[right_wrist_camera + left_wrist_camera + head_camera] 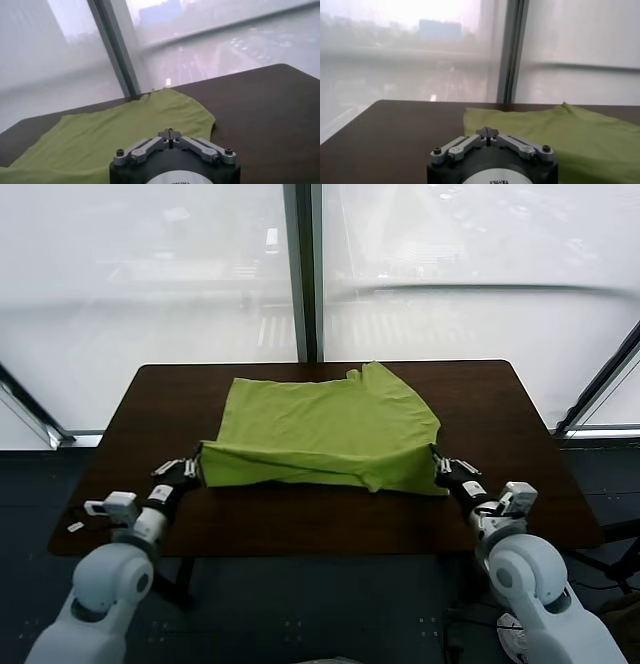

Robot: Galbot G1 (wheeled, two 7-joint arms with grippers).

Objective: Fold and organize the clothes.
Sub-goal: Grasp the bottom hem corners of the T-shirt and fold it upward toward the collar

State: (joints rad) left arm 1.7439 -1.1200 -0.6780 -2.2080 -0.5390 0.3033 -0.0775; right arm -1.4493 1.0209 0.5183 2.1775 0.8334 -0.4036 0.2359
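Both hands, left hand and right hand, pinch the near corners of the T-shirt on the counter, its long axis running between them. Each wrist view shows closed fingers, green cloth beyond. It looks light and floppy; corners suit gripping.

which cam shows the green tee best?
Head view: the whole T-shirt lies on the table, near corners at both hands. Left wrist view shows only one part; right wrist view shows the far part.
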